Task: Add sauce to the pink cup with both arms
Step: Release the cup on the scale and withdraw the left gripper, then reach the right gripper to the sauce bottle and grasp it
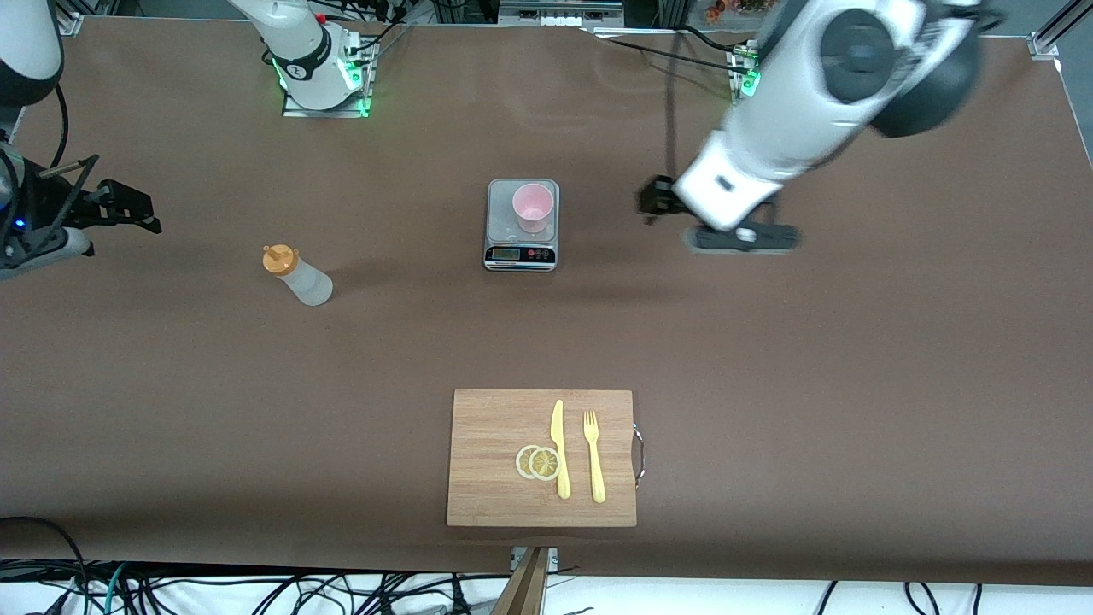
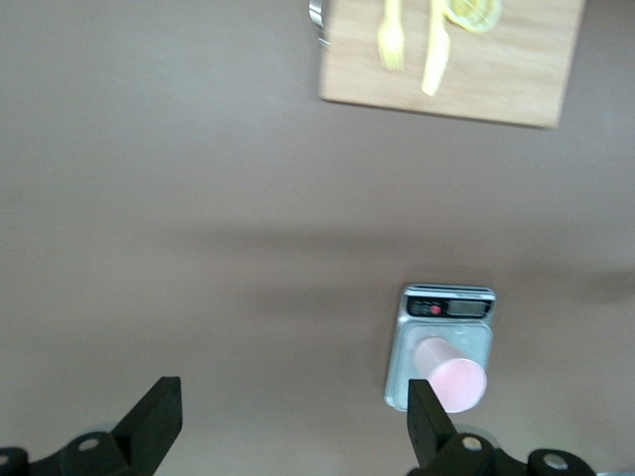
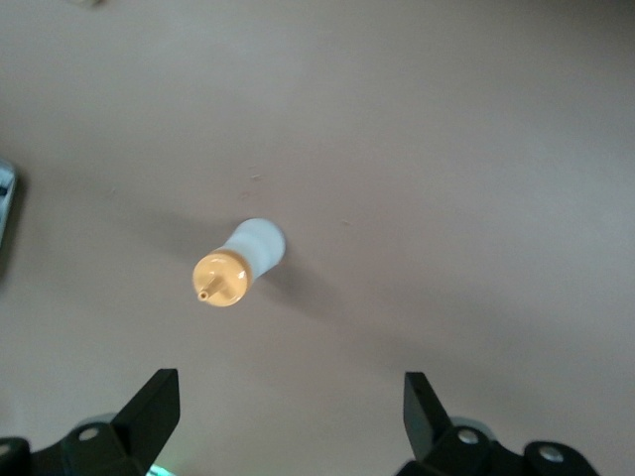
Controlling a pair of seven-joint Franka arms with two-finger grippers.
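**Both arms up, jaws wide**

I am seeing the left arm (image 1: 794, 111) reaching down from its base, its left gripper (image 2: 293, 426) hanging in the air with fingers (image 2: 154, 416) spread apart, nothing between them. The right arm (image 1: 26, 51) is hanging at its end of the table; the right gripper (image 3: 288, 421) is likewise gaping and empty.

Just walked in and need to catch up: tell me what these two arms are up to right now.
Neither arm is holding anything. The pink cup stands on a small scale mid-table, and the sauce bottle stands on the table toward the right arm's end. The left tool hangs open above the table beside the scale; the right tool is open above the table near the bottle. A cutting board with knife, fork and lemon slices lies nearer the front camera.
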